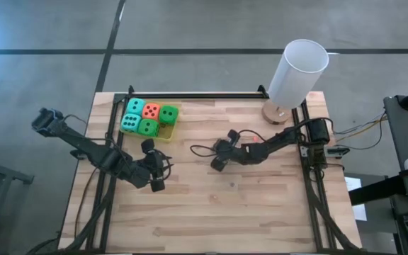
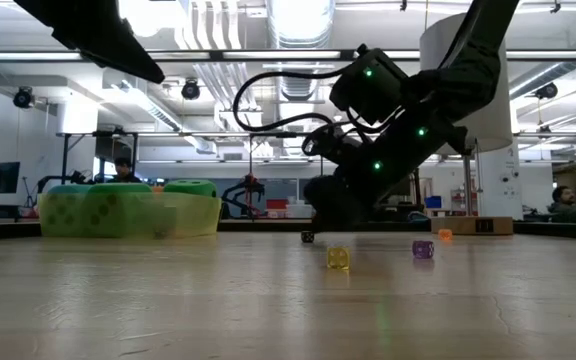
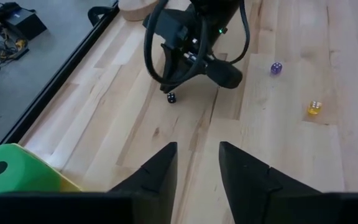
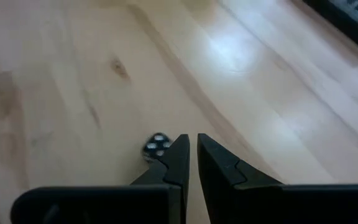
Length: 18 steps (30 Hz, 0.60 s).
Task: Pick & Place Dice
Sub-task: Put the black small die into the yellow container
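Five big dice [image 1: 147, 117] are sat pips-up, no long axis, in the yellow tray [image 2: 200, 215] at the desk's [image 1: 261, 205] upper left. Left jaws [image 3: 197, 149] are parted a bit, empty, just below the tray. Right jaws [image 4: 192, 146] are nearly closed and empty, with a tiny dark die [image 4: 157, 145] just beside them.

yellow tray [image 1: 167, 132] far-left on table | white cylinder [image 1: 297, 73] on wooden base, far-right

From here I get even, bright overhead light — ceiling tubes [image 2: 298, 15] blow out white in the low view, leaving the arms as dark silhouettes. A pale glare patch lies on the table [image 4: 241, 56] in the right wrist view, which is soft and blurred — shadows stay faint everywhere.
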Motion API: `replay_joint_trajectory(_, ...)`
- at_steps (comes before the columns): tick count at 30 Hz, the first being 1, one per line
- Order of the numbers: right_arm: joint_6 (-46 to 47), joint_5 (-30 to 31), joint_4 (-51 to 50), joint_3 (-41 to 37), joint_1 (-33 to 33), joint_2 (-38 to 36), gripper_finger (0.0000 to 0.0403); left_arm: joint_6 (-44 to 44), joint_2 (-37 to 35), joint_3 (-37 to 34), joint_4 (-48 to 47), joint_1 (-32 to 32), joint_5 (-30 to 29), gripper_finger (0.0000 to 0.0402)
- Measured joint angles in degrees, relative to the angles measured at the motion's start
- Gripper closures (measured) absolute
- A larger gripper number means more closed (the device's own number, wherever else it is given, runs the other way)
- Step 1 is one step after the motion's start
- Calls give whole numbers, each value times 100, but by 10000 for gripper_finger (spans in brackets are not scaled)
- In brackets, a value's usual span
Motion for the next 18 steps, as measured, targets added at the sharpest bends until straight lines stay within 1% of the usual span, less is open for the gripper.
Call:
replay_joint_trajectory(3,52,-212,10,0,-60,2,374,0,0,-8,-8,1,0,281)
replay_joint_trajectory(6,75,-287,27,0,-143,2,374,3,0,-8,70,1,2,281)
replay_joint_trajectory(10,80,-508,253,0,-227,2,374,7,0,-8,152,1,0,278)
replay_joint_trajectory(15,75,-544,279,0,-222,2,374,20,0,-8,154,1,0,278)
replay_joint_trajectory(18,71,-518,133,0,-224,2,374,20,0,-8,154,1,0,281)
